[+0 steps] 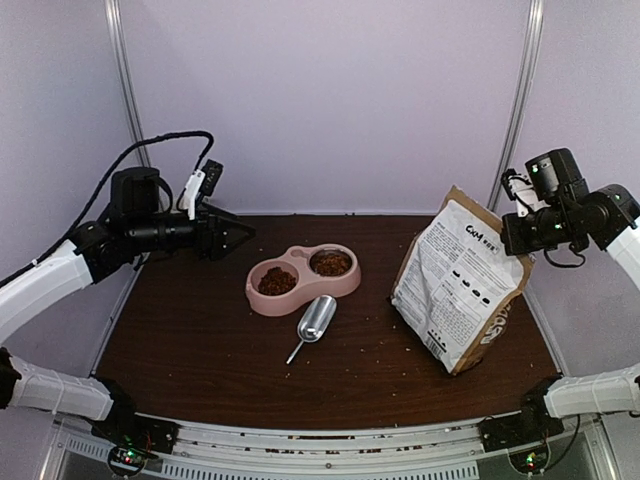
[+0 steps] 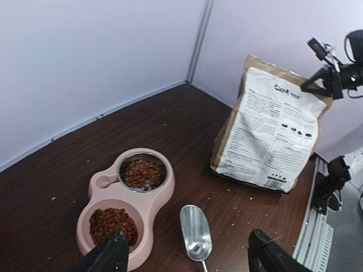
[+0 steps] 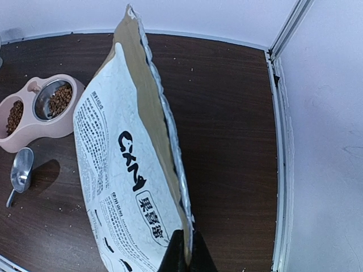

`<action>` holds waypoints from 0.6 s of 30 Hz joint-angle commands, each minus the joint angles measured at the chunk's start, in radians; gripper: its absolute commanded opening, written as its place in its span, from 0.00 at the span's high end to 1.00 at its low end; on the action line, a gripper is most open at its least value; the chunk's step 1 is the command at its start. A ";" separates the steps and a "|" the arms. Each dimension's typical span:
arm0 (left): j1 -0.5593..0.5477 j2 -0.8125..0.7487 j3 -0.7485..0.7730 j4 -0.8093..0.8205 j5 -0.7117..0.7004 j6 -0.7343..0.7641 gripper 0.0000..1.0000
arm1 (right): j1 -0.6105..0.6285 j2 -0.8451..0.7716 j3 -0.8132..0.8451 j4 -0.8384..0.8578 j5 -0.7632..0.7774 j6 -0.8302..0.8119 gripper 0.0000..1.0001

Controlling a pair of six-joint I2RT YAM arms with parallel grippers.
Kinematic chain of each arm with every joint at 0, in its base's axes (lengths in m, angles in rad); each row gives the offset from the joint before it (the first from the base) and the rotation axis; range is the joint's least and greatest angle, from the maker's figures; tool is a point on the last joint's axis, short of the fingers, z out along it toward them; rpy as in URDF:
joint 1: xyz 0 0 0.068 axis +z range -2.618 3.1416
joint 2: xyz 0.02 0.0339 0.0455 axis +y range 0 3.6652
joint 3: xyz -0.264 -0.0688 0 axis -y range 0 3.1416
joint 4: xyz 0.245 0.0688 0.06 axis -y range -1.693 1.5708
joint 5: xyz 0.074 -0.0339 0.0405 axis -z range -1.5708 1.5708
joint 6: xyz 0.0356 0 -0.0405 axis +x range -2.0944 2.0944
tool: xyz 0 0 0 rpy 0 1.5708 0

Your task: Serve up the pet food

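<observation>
Reddish-brown pet food (image 1: 277, 281) lies in both wells of the pink double bowl (image 1: 305, 298), which sits on the tabletop (image 1: 190, 340) below and just to the right of the left claw (image 1: 240, 236). Each well holds a shallow heap. Stray crumbs are scattered over the dark wood around the bowl.

Left claw: raised clear of the tabletop, spread wide, nothing held. The left wrist view shows its two fingers (image 2: 110, 252) well apart. The metal scoop (image 1: 316, 318) lies under the gap between them, hollow side up, handle toward the arm bases. The scoop looks empty and touches neither bowl nor claw.

Right claw (image 3: 185, 252): pinched tight on the top edge of the tan paper bag (image 1: 460, 290). The bag stands on its base below that claw and leans slightly. Its mouth appears open along the foil-lined edge.

Judgement on step: food is in both wells and the scoop is set down, so the serving appears at or near its end. The bag is the only thing in hand.

Next move: if the portions are accepted, the right claw must let the bag stand alone without tipping it. The lean suggests easing it upright first. If more food is wanted, the left claw must drop onto the scoop's handle and close there.
</observation>
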 commanded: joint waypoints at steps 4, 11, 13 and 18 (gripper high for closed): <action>0.190 -0.111 -0.066 -0.083 -0.185 -0.085 0.23 | -0.027 -0.017 -0.019 0.175 -0.096 0.026 0.58; 0.362 -0.211 -0.086 -0.202 -0.396 -0.080 0.17 | -0.042 -0.103 -0.021 0.271 -0.098 0.042 0.25; 0.439 -0.242 -0.099 -0.213 -0.415 -0.075 0.14 | -0.057 -0.157 -0.046 0.327 -0.093 0.047 0.19; 0.588 -0.322 -0.172 -0.188 -0.555 -0.070 0.06 | -0.096 -0.329 -0.250 0.557 -0.079 0.073 0.07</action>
